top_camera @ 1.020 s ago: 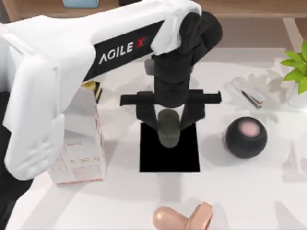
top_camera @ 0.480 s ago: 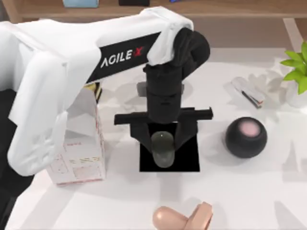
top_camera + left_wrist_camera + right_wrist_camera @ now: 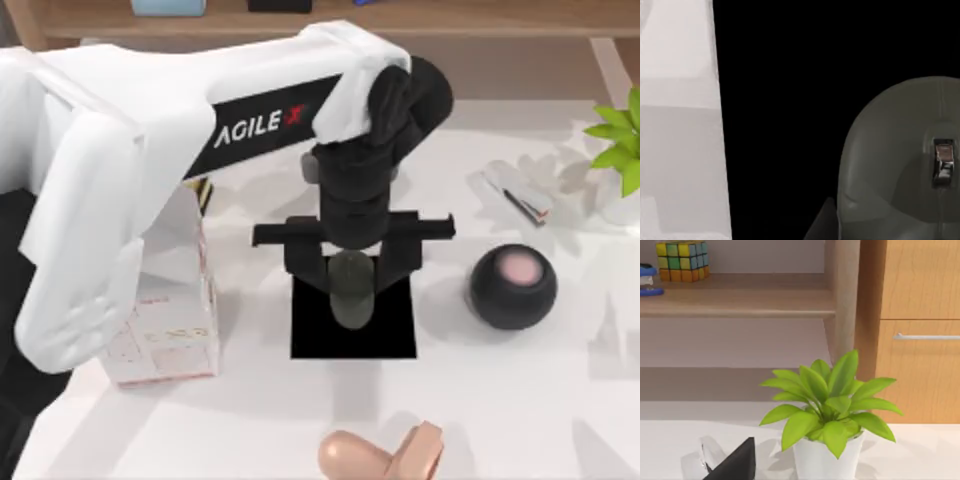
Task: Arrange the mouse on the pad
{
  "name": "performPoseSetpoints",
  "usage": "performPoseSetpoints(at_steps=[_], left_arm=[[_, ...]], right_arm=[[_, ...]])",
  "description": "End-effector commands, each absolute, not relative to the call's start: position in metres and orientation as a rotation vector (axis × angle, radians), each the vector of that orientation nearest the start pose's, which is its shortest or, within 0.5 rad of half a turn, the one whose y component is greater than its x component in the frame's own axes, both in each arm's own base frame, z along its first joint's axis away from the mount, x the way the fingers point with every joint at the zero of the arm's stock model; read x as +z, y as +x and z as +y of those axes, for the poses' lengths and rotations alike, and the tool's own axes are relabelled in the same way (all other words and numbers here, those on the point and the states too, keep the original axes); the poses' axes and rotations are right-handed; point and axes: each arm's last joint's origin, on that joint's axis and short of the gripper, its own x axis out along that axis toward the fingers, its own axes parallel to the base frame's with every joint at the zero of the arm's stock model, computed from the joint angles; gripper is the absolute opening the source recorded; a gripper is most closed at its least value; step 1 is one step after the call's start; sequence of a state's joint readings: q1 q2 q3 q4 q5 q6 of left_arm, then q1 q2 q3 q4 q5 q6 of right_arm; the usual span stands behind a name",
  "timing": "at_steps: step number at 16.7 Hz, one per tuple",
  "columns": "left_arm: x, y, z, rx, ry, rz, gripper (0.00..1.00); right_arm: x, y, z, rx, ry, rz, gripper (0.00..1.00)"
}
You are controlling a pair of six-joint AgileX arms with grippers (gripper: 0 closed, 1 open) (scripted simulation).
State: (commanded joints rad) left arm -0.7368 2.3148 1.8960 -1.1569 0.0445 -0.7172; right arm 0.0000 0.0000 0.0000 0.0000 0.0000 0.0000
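The grey-olive mouse [image 3: 351,303] sits between the black fingers of my left gripper [image 3: 352,280], which is shut on it over the back half of the black square pad [image 3: 392,338]. Whether the mouse touches the pad or hangs just above it, I cannot tell. In the left wrist view the mouse [image 3: 900,165] looms close with its scroll wheel showing, the pad [image 3: 785,100] lies black behind it, and white table shows beside the pad's edge. My right arm's wrist camera faces the plant and shelves at the back right.
A white carton [image 3: 165,320] stands left of the pad under my left arm. A black ball with a pink top [image 3: 513,287] sits right of the pad. A peach rounded object [image 3: 375,455] lies at the front edge. A potted plant [image 3: 620,150] [image 3: 827,410] and a small white object [image 3: 517,195] are at the back right.
My left gripper carried the mouse toward the front of the pad, then drew back a little. The mouse now lies between those two positions, still between the fingers.
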Motion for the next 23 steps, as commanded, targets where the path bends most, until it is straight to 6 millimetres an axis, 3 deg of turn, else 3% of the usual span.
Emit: performPoseSetpoints(at_steps=[8,21,23], left_arm=[[0.1396,0.3387,-0.3049,-0.020,0.015,1.559,0.00],[0.1396,0.3387,-0.3049,-0.020,0.015,1.559,0.98],[0.1396,0.3387,-0.3049,-0.020,0.015,1.559,1.00]], right_arm=[[0.1600,0.1057,-0.0012,0.000,0.000,0.000,1.00],[0.1600,0.1057,-0.0012,0.000,0.000,0.000,1.00],[0.1600,0.1057,-0.0012,0.000,0.000,0.000,1.00]])
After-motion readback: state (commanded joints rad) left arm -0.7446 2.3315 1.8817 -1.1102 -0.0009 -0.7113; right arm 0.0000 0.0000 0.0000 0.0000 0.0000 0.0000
